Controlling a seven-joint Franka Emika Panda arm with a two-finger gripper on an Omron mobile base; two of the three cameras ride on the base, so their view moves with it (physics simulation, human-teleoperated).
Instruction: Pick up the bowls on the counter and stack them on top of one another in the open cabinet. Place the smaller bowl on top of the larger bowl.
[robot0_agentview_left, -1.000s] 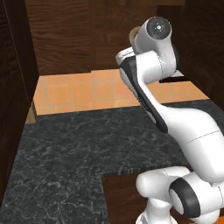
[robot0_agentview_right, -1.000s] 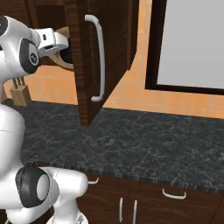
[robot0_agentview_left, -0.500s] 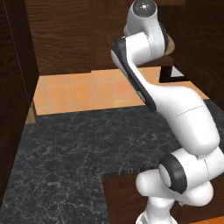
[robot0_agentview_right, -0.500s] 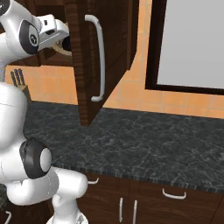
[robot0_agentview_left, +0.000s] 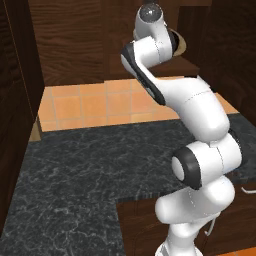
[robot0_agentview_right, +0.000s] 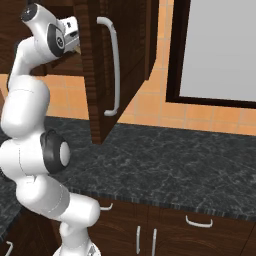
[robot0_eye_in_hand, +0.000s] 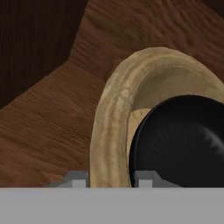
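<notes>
In the hand view, the dark back wall of the open cabinet (robot0_eye_in_hand: 30, 48) fills the upper left of the frame, with its wooden shelf (robot0_eye_in_hand: 48, 131) spreading below it. Right of centre the larger bowl (robot0_eye_in_hand: 114, 113) shows its thick tan rim, and the smaller bowl (robot0_eye_in_hand: 179, 144) sits inside it at the lower right, glossy and black. At the bottom edge the gripper (robot0_eye_in_hand: 109, 178) has one grey finger tip (robot0_eye_in_hand: 76, 178) left of the tan rim and the other just right of it, against the black bowl, so the jaws are clamped across the rim of the larger bowl.

In the left base view, the counter (robot0_agentview_left: 85, 170) lies across the lower left, and the arm rises from the lower right to the upper centre, where a tan sliver of bowl (robot0_agentview_left: 180, 42) peeks out beside the wrist.

In the right base view, the hand reaches in at the upper left behind the open cabinet door (robot0_agentview_right: 107, 65).
</notes>
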